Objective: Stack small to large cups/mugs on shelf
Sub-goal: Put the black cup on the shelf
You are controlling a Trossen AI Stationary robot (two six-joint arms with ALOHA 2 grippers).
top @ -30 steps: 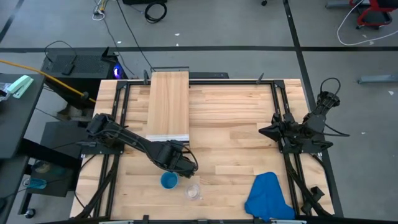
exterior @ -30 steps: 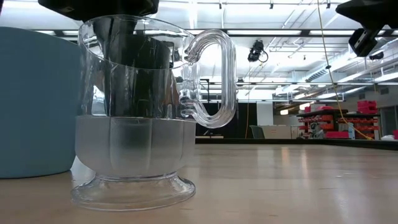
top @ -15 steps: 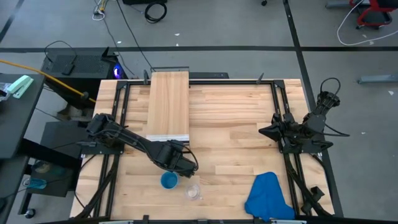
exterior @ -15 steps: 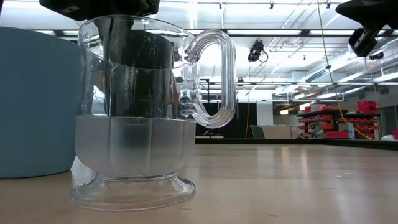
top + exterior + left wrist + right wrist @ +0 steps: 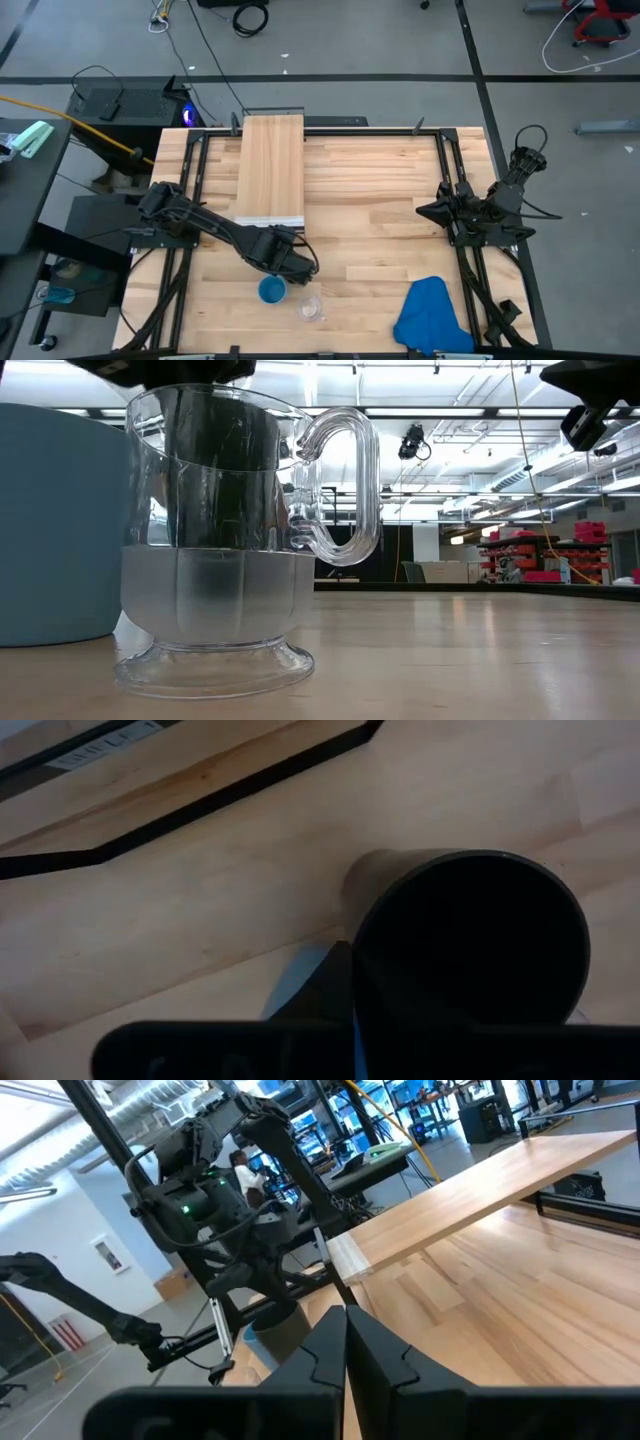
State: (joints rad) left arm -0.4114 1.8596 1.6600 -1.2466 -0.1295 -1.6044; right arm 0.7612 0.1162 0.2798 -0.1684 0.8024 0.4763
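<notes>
— Left claw (image 5: 298, 266) is clamped shut on the black cup (image 5: 470, 955), as far as I can see — its wrist view looks straight into the cup's dark mouth, and the cup stands just beyond the other two on the counter (image 5: 380, 210).

— And the other cups?

— Blue cup (image 5: 272, 291) stands on the counter near the front edge, just in front of that claw. Clear cup (image 5: 310, 308) — it has a handle and a little foot — stands right beside it, a bit nearer the middle. In the low view the clear cup (image 5: 225, 550) fills the foreground with the blue cup (image 5: 60, 525) behind it, and something dark shows through the clear wall.

— The shelf?

— Shelf (image 5: 272, 165) lies along the far part of the counter, its pale front edge just behind the left arm. No cup is on it.

— Right side?

— Right claw (image 5: 345, 1342) is pinched together with nothing in it, parked at the counter's right edge. A blue cloth (image 5: 432, 315) lies crumpled at the front right.
</notes>
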